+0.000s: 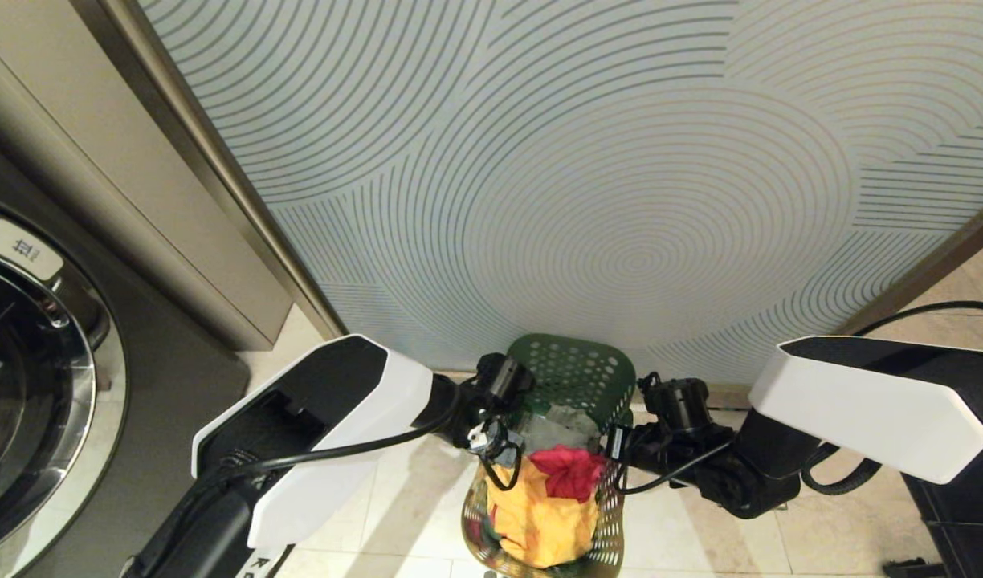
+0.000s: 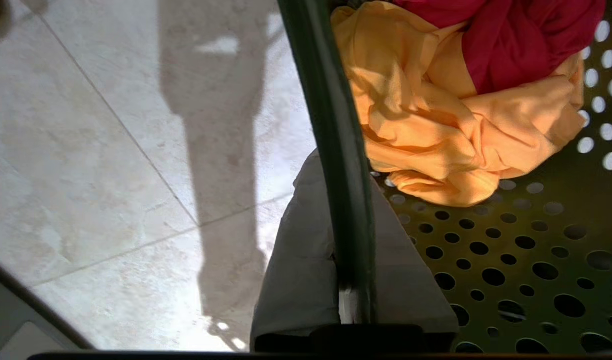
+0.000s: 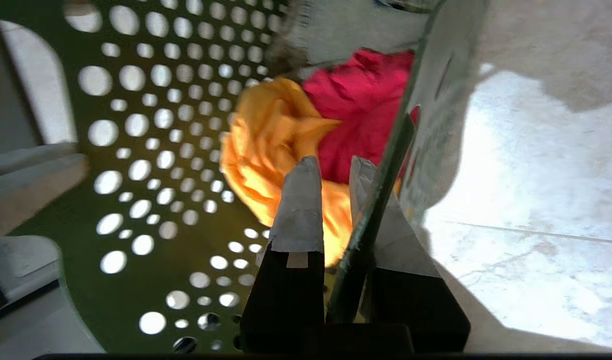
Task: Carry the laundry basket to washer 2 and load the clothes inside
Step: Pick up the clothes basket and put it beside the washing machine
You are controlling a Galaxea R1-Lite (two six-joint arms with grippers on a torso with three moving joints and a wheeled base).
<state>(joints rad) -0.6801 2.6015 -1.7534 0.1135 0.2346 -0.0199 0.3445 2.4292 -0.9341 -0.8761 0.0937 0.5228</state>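
Laundry basket [image 1: 576, 377] on floor at six o'clock, yellow, red and grey clothes [image 1: 544, 498] inside; left gripper [image 2: 353, 260] and right gripper [image 3: 358, 220] jaws clamped on opposite rims; thin perforated plastic, light, likely flexes, so lift evenly.

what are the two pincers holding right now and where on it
Both hold the basket by its rim, on opposite sides: the left pincer clamps the left rim, the right pincer the right rim, one finger inside, one outside.
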